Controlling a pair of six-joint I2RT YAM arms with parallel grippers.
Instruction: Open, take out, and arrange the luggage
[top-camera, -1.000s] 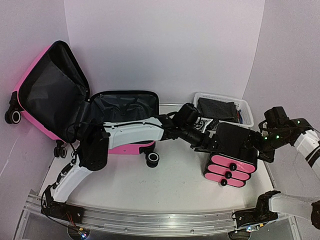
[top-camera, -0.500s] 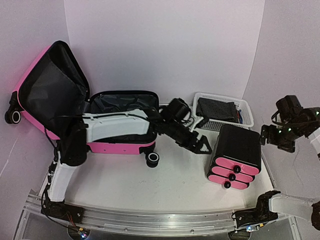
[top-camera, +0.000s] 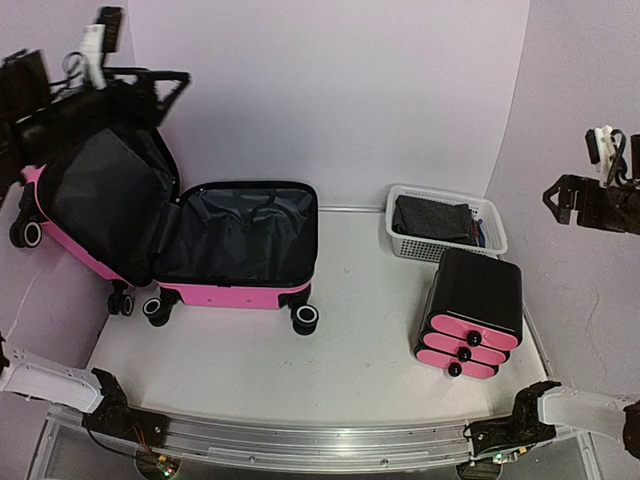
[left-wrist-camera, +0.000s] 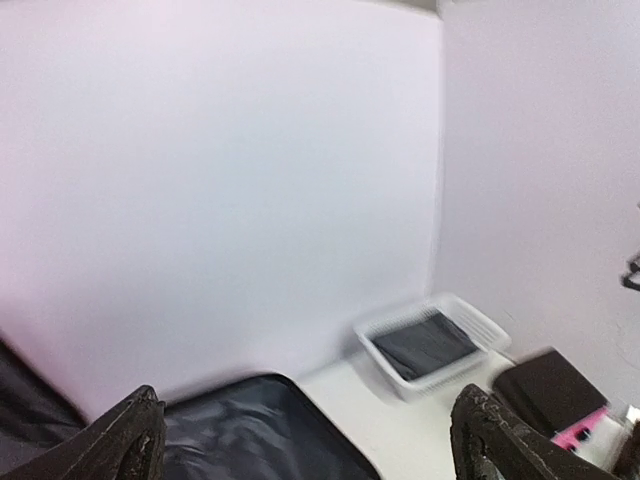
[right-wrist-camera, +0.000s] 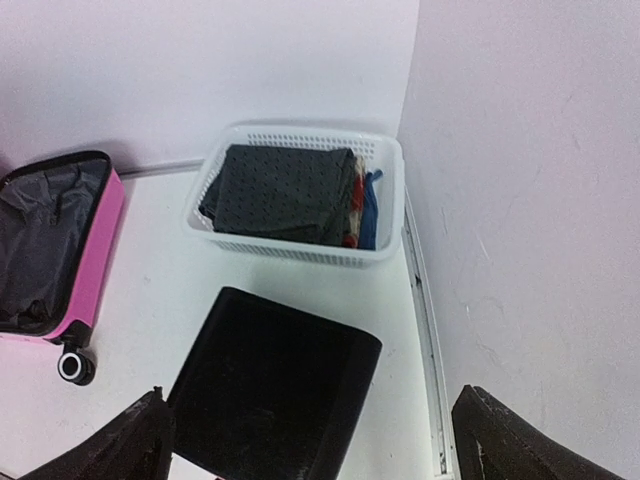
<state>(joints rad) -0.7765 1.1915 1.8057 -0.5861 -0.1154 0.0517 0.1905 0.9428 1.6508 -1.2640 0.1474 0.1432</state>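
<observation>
Both arms are held high above the table. Left gripper (left-wrist-camera: 309, 395): fingers spread wide, holding nothing. The luggage (top-camera: 235, 297) lies open below and ahead of it, with the lid tilted up to the gripper's left and the black lining exposed. Right gripper (right-wrist-camera: 312, 395): also spread and empty. The cabinet (right-wrist-camera: 270, 370) stands directly beneath it, the basket (right-wrist-camera: 300, 135) of dark cloth just beyond, and the luggage well to its left.

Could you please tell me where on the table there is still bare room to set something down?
The widest bare patch of table lies between the suitcase and the cabinet, running forward to the front rail. The right rear is crowded: the basket sits just behind the cabinet. The suitcase fills the left.
</observation>
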